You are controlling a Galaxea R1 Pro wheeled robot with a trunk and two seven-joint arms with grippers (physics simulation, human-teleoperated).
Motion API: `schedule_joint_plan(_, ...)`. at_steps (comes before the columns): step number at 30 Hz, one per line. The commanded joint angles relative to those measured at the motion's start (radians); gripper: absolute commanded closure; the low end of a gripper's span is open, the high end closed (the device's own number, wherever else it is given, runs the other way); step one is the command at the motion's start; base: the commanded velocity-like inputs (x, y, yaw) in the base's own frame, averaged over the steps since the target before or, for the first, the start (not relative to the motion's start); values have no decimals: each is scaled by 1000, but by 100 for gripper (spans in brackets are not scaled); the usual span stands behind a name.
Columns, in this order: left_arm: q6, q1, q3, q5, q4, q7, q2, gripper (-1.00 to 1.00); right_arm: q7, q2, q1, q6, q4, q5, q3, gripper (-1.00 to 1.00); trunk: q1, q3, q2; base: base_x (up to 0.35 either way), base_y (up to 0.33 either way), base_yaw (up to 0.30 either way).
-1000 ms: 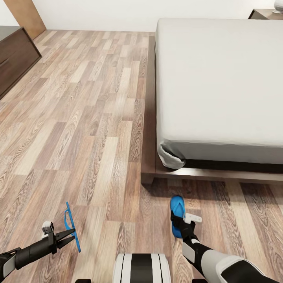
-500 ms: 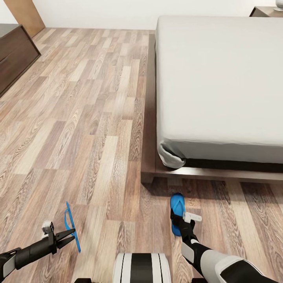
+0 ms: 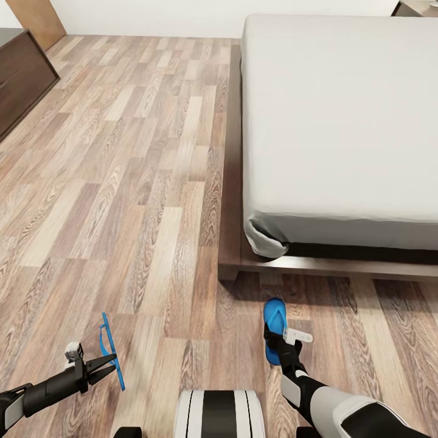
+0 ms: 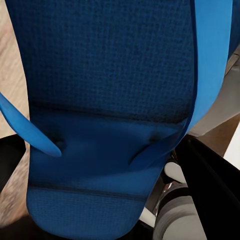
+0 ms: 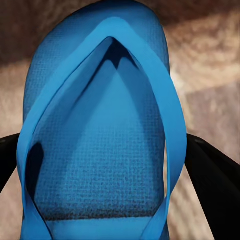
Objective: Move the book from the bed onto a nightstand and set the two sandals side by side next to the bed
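Observation:
My left gripper [image 3: 108,364] is shut on one bright blue sandal [image 3: 112,351], held on edge above the wood floor at the lower left; up close its sole and straps [image 4: 110,115] sit between the dark fingers. My right gripper [image 3: 278,342] is shut on the other blue sandal [image 3: 274,318], sole flat and toe toward the bed; its straps and footbed [image 5: 107,140] show close up. The bed [image 3: 340,121], pale mattress on a dark brown frame, stretches along the right, its foot corner just beyond the right sandal. The book is out of view. A nightstand corner [image 3: 420,7] peeks at the top right.
A long low dark dresser [image 3: 21,79] stands at the far left by a brown door [image 3: 39,18]. Open wood-plank floor [image 3: 134,182] runs between the dresser and the bed. The bed frame's ledge [image 3: 234,261] juts out near the floor. My white base [image 3: 218,415] shows at the bottom.
The whole view has tilted slightly downward, so bed, dresser and nightstand sit higher in the picture. Both grippers keep hold of their sandals in the same pose.

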Motion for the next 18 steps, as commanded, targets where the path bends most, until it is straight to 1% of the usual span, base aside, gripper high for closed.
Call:
schedule_joint_plan(1,11,0,7,-8,0,-4,0,100,2,1,-1,-5,4,-9,8,100,0,-1,0,0,0,0)
schedule_joint_plan(18,11,0,7,-8,1,-3,-1,100,2,0,-1,-3,4,-9,6,100,0,-1,0,0,0,0)
